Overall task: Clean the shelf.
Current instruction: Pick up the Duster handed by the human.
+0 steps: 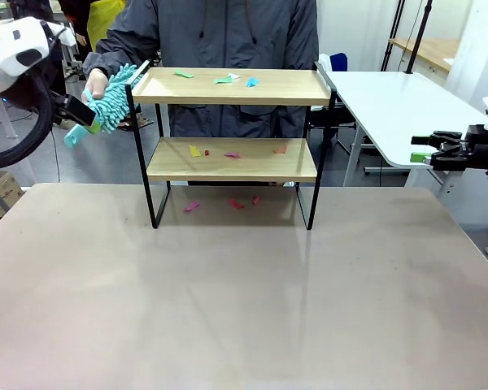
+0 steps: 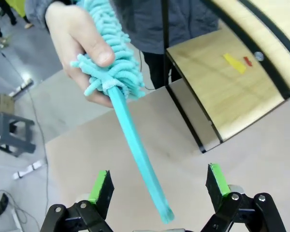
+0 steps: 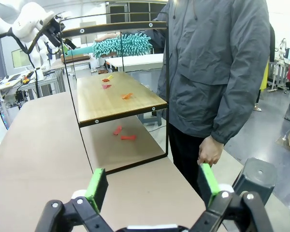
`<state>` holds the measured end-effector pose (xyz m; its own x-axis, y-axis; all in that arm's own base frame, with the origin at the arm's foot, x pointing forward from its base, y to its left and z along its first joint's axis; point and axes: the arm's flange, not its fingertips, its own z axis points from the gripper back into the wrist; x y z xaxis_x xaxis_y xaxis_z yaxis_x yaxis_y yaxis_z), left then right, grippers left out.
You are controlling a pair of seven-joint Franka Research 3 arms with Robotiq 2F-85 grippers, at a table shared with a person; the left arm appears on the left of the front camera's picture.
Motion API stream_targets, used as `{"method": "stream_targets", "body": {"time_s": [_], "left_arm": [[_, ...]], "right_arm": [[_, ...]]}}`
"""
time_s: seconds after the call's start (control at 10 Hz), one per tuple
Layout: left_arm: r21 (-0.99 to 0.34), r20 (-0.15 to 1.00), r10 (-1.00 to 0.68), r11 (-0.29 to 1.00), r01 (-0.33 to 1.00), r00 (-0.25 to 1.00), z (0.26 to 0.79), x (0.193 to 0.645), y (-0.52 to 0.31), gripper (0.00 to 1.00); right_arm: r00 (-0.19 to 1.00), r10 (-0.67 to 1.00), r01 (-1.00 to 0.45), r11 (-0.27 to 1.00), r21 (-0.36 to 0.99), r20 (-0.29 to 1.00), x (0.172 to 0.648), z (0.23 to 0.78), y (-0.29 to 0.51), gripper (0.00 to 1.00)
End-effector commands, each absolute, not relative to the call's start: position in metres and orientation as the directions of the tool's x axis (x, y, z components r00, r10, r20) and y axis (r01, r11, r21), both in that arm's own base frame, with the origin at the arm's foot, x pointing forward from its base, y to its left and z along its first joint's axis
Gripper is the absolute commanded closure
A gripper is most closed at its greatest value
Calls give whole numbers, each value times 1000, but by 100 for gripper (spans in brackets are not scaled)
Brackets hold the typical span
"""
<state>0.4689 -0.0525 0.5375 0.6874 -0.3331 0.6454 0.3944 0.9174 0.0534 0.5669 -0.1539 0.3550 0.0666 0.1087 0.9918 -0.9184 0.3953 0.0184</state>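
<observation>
The shelf (image 1: 228,98) stands at the far middle of the table, a two-tier rack of light boards in a black frame. Coloured paper scraps (image 1: 232,80) lie on both boards and under the rack. A person's hand (image 2: 75,34) holds the fluffy head of a teal duster (image 1: 112,99) by the shelf's top left corner. Its flat handle (image 2: 137,154) slants down between my left gripper's (image 2: 158,180) open fingers without touching the pads. In the front view, the left gripper (image 1: 77,110) hangs beside the duster. My right gripper (image 1: 427,148) hovers open at the far right, looking along the shelf (image 3: 111,104).
The person stands right behind the shelf, one hand (image 3: 210,152) hanging at the shelf's right end. The beige table (image 1: 244,301) stretches bare in front of the rack. A white table (image 1: 398,101) stands at the back right.
</observation>
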Motion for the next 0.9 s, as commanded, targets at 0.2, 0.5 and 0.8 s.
{"method": "stream_targets", "body": {"time_s": [0.2, 0.5, 0.8], "left_arm": [[12, 652, -299, 923, 385, 696, 531, 475, -47, 0], [32, 629, -317, 922, 385, 710, 532, 474, -46, 100], [49, 624, -314, 930, 365, 716, 536, 474, -49, 100]], "right_arm": [[62, 109, -919, 393, 15, 992, 567, 357, -152, 0], [62, 109, -919, 393, 15, 992, 567, 357, -152, 0], [62, 109, -919, 393, 15, 992, 567, 357, -152, 0]]}}
